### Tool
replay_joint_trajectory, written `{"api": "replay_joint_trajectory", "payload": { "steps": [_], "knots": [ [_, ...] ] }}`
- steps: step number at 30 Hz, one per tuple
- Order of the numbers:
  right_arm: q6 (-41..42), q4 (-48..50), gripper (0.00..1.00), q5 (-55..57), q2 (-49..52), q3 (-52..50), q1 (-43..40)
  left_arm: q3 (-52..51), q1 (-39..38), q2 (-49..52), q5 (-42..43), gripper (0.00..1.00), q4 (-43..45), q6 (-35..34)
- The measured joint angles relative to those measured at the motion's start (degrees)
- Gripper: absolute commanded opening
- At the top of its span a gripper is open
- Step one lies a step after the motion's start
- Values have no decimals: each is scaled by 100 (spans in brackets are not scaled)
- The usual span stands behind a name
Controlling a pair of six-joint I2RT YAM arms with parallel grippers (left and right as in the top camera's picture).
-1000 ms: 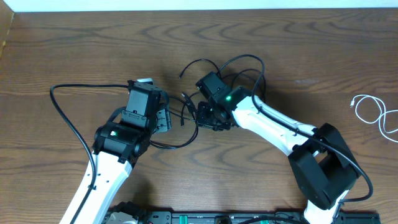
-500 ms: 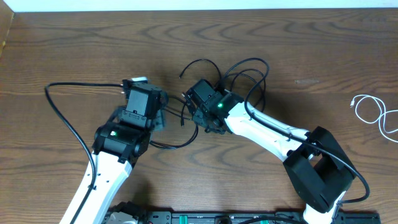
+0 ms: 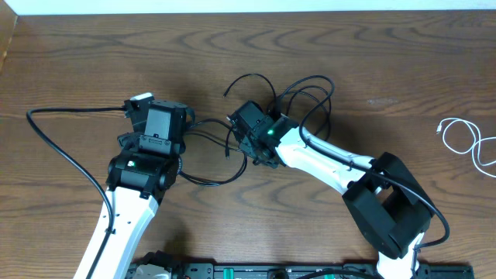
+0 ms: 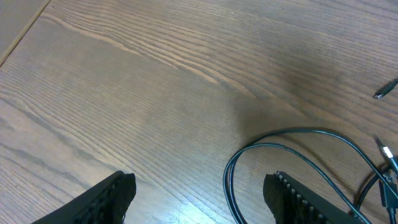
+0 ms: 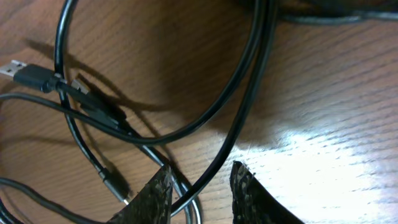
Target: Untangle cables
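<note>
Several black cables [image 3: 298, 93] lie looped and crossed at the table's middle. My right gripper [image 3: 252, 147] hangs low over their left side. In the right wrist view it [image 5: 202, 177] stands open, and one black cable [image 5: 244, 121] runs between its fingers with a gap only on its right. A USB plug [image 5: 18, 71] and a thin plug [image 5: 112, 183] lie to the left. My left gripper [image 3: 155, 124] is open wide [image 4: 199, 186] over bare wood, with a black cable loop [image 4: 298, 132] just inside its right finger [image 4: 292, 196]. A white cable [image 3: 465, 139] lies apart at the far right.
A thick black wire [image 3: 62, 151] arcs from my left wrist round to the arm's base. The right arm [image 3: 333, 167] crosses the table from the lower right. The arm bases and a black rail [image 3: 256, 271] line the near edge.
My left arm has swung left, away from the tangle, and its wire has bowed further out to the left. My right gripper has shifted slightly left and its jaws have narrowed round the cable.
</note>
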Motion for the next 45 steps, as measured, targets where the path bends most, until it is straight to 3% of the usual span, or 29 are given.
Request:
{"api": "replay_joint_trajectory", "payload": {
  "steps": [4, 11, 13, 16, 17, 36, 45],
  "knots": [
    [66, 39, 7, 4, 0, 0, 26, 0, 0, 0, 4, 71, 2, 0],
    [149, 140, 1, 181, 0, 0, 26, 0, 0, 0, 4, 71, -39, -2],
    [153, 140, 2, 229, 0, 0, 26, 0, 0, 0, 4, 71, -50, -2],
    [168, 136, 24, 267, 0, 0, 26, 0, 0, 0, 4, 71, -59, -2],
    [153, 129, 25, 260, 0, 0, 26, 0, 0, 0, 4, 71, -59, -2],
    [538, 190, 25, 293, 0, -131, 184, 0, 0, 0, 4, 71, -166, 0],
    [767, 1121, 25, 476, -28, -732, 184, 0, 0, 0, 4, 71, -166, -2]
  ]
}}
